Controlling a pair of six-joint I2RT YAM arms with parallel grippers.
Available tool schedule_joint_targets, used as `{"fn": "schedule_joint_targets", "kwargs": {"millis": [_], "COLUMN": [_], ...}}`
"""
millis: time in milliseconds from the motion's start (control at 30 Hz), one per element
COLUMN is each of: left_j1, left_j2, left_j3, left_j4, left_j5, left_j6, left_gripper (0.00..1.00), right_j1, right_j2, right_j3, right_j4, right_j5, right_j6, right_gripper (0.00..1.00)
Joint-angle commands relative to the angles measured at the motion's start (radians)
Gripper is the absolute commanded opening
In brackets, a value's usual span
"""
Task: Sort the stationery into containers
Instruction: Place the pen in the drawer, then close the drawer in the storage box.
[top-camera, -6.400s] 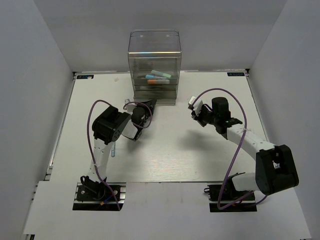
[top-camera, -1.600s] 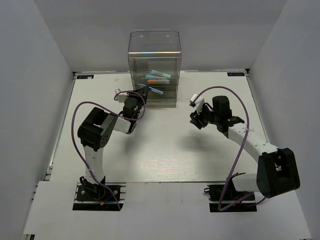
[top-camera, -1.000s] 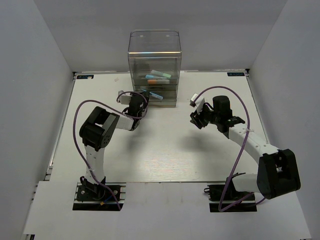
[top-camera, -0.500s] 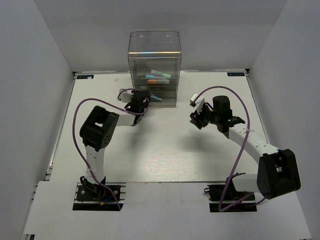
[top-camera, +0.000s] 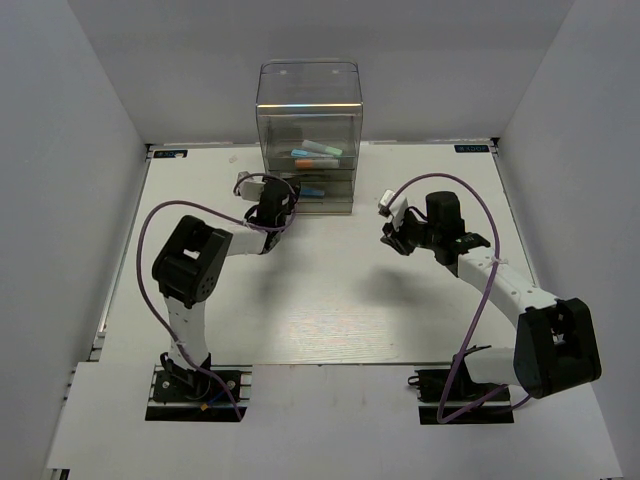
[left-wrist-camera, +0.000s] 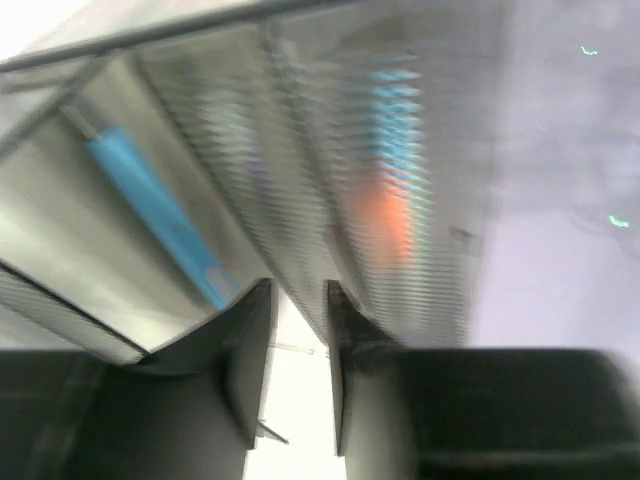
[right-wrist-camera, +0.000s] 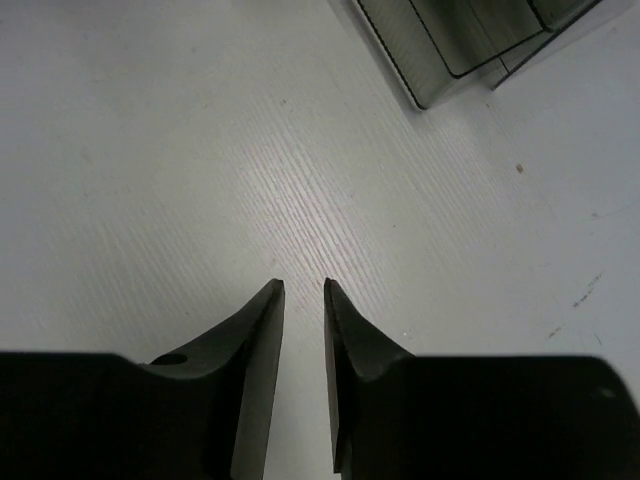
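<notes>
The left gripper (left-wrist-camera: 298, 290), fingers slightly parted and empty, is at the front edge of the tall clear plastic drawer cabinet (top-camera: 308, 95). A slim light blue pen (left-wrist-camera: 160, 215) lies in its drawer. The right gripper (right-wrist-camera: 302, 285), also parted and empty, hangs over the white table (top-camera: 330, 300).

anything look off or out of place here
Nothing stands out. The clear drawer cabinet stands upright and square to the table edge. The mint, light blue and orange pens lie inside an upper drawer. Another light blue pen lies slanted in the drawer in front of the left hand. No spill or damage shows.
</notes>
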Motion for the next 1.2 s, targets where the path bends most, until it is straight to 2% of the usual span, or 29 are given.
{"fn": "schedule_joint_targets", "kwargs": {"millis": [0,33,67,100,200,300,367,433,467,533,567,600,667,700,733,967,1167], "left_j1": [-0.004,-0.004,-0.004,-0.004,-0.004,0.016,0.016,0.025,0.025,0.025,0.025,0.025,0.025,0.025,0.025,0.025,0.025], "left_j2": [-0.113,-0.136,-0.149,-0.166,-0.246,-0.358,-0.430,-0.568,-0.615,-0.748,-0.790,-0.830,-0.907,-0.979,-1.014,-1.318,-1.414], "left_j3": [-0.049,-0.090,-0.110,-0.130,-0.220,-0.395,-0.484,-0.586,-0.607,-0.633,-0.633,-0.633,-0.633,-0.624,-0.624,-0.689,-0.698], "left_j4": [0.133,0.198,0.230,0.253,0.312,0.311,0.287,0.216,0.114,-0.015,-0.137,-0.198,-0.325,-0.439,-0.491,-0.778,-0.904], "left_j5": [0.083,0.102,0.120,0.157,0.258,0.379,0.415,0.424,0.435,0.435,0.435,0.435,0.395,0.380,0.363,0.208,0.168], "left_j6": [0.057,0.081,0.095,0.111,0.183,0.237,0.264,0.290,0.339,0.393,0.436,0.454,0.485,0.496,0.496,0.439,0.416], "left_gripper": [0.33,0.23,0.18,0.14,0.01,0.00,0.00,0.00,0.02,0.15,0.20,0.31,0.45,0.51,0.59,0.83,0.86], "right_j1": [-0.005,-0.002,-0.002,-0.001,0.007,0.022,0.041,0.066,0.076,0.111,0.122,0.140,0.182,0.191,0.214,0.303,0.329], "right_j2": [0.016,0.024,0.032,0.053,0.130,0.228,0.316,0.403,0.424,0.492,0.538,0.578,0.641,0.652,0.667,0.831,0.925], "right_j3": [0.033,0.056,0.064,0.075,0.150,0.289,0.362,0.435,0.508,0.558,0.626,0.647,0.693,0.711,0.724,0.831,0.905], "right_j4": [-0.012,-0.033,-0.042,-0.051,-0.120,-0.217,-0.257,-0.282,-0.304,-0.324,-0.352,-0.355,-0.355,-0.335,-0.306,-0.216,-0.113], "right_j5": [-0.124,-0.164,-0.210,-0.230,-0.343,-0.366,-0.360,-0.327,-0.302,-0.258,-0.230,-0.218,-0.158,-0.140,-0.064,0.156,0.308], "right_j6": [-0.072,-0.105,-0.148,-0.173,-0.276,-0.351,-0.385,-0.411,-0.418,-0.429,-0.434,-0.437,-0.435,-0.434,-0.419,-0.359,-0.333], "right_gripper": [0.27,0.22,0.13,0.08,0.02,0.01,0.01,0.02,0.02,0.04,0.04,0.05,0.05,0.05,0.05,0.05,0.05]}}
